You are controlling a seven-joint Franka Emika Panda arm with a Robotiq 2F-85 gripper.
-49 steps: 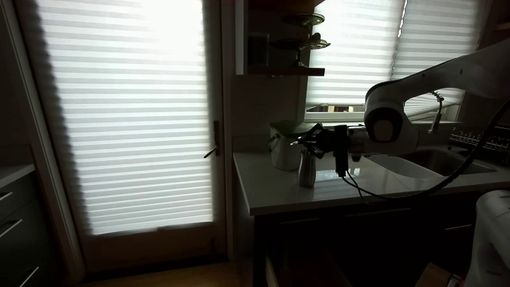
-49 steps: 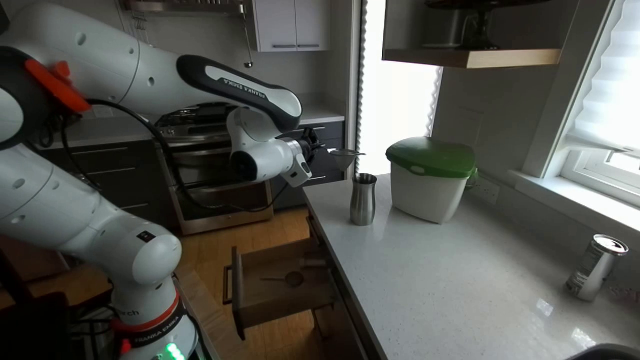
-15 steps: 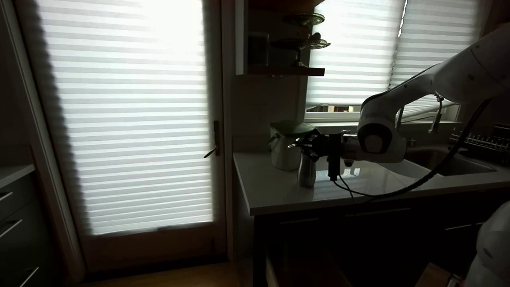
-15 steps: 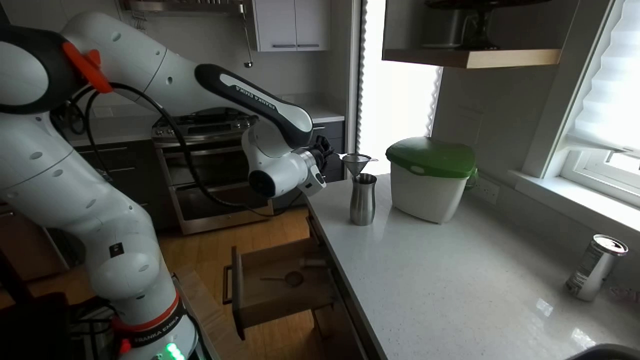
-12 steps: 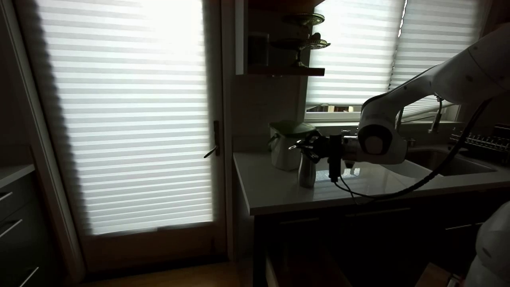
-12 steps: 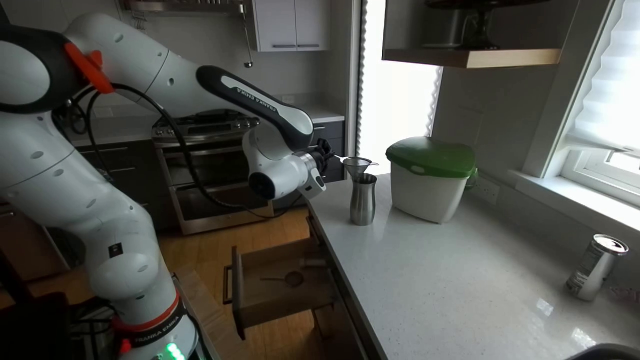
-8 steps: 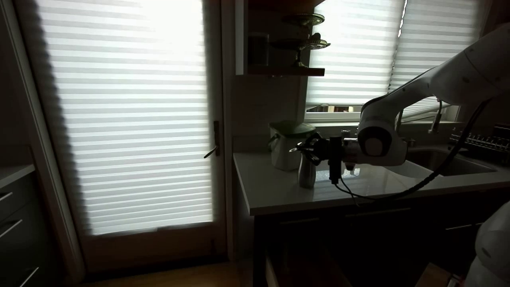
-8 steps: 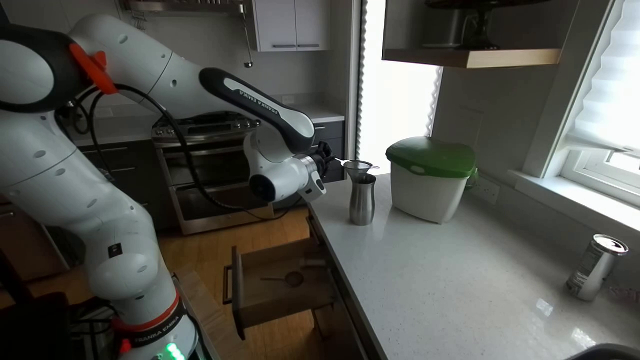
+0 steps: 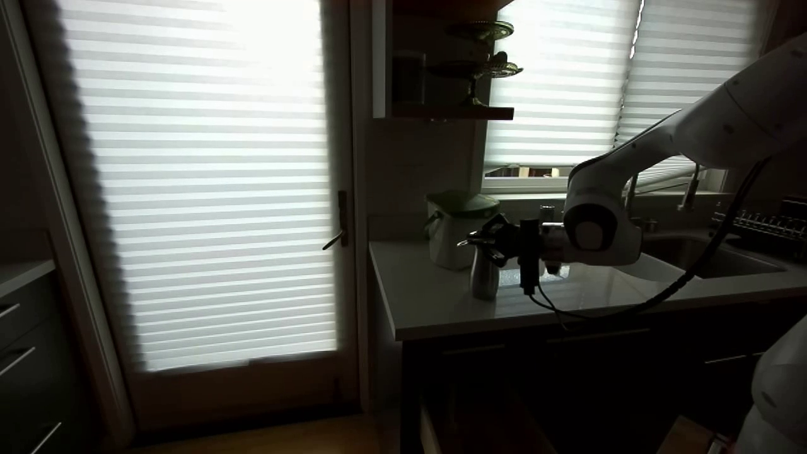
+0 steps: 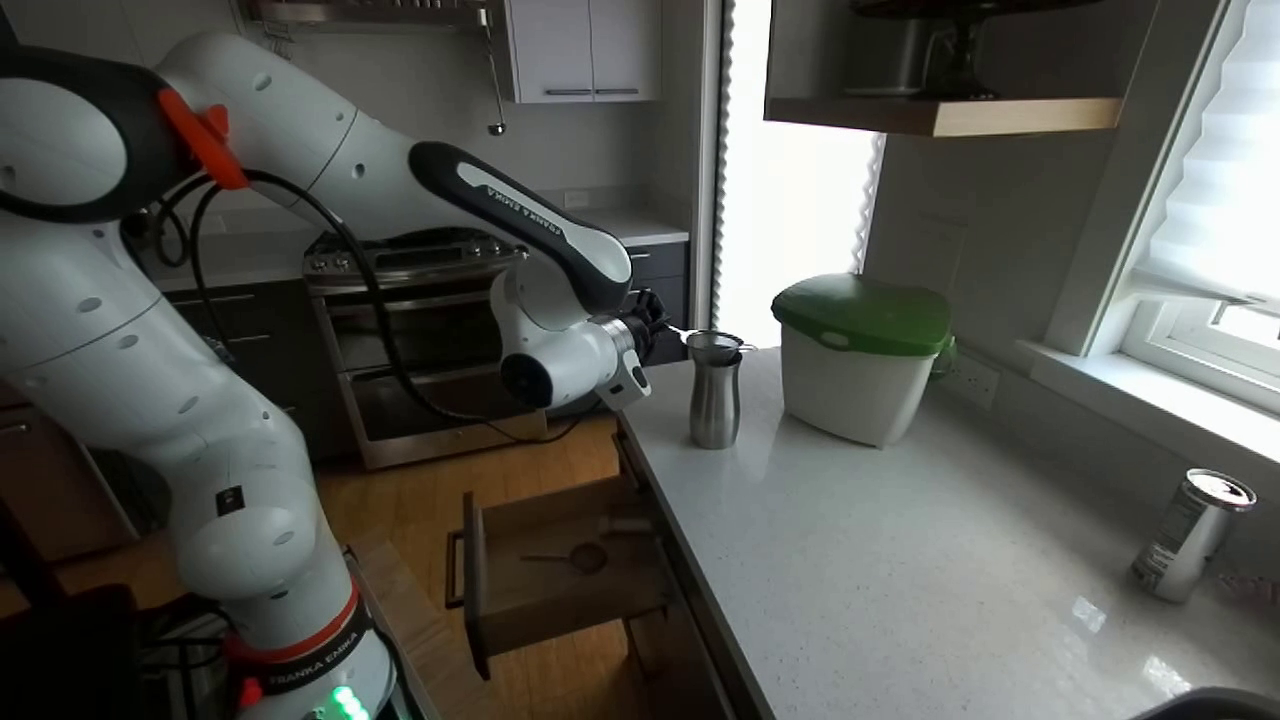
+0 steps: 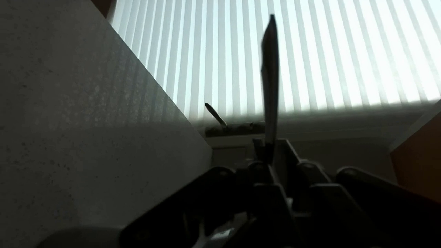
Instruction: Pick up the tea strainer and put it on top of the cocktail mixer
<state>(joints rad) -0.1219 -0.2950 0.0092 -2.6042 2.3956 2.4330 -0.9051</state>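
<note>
The tea strainer [image 10: 713, 346], a mesh bowl with a thin handle, sits over the mouth of the cocktail mixer [image 10: 715, 408]. The bowl's lower part seems inside the mouth; I cannot tell whether it rests there. The mixer, a grey metal cylinder, stands near the counter edge and also shows in an exterior view [image 9: 485, 277]. My gripper [image 10: 667, 323] is opening around the handle, beside and slightly above the mixer's rim. In the wrist view the strainer handle's end [image 11: 270, 69] sticks out past the fingertips [image 11: 272, 146]; the bowl is not clearly visible there.
A white bin with green lid [image 10: 860, 370] stands right beside the mixer. A tilted can [image 10: 1193, 535] is further along the counter [image 10: 900, 580]. An open drawer [image 10: 560, 590] juts out below the counter edge. A wooden shelf [image 10: 1000, 115] hangs above.
The strainer moved over the mixer, then came down onto its mouth with the gripper. In the last half second the mixer shifted slightly toward the gripper and stays upright.
</note>
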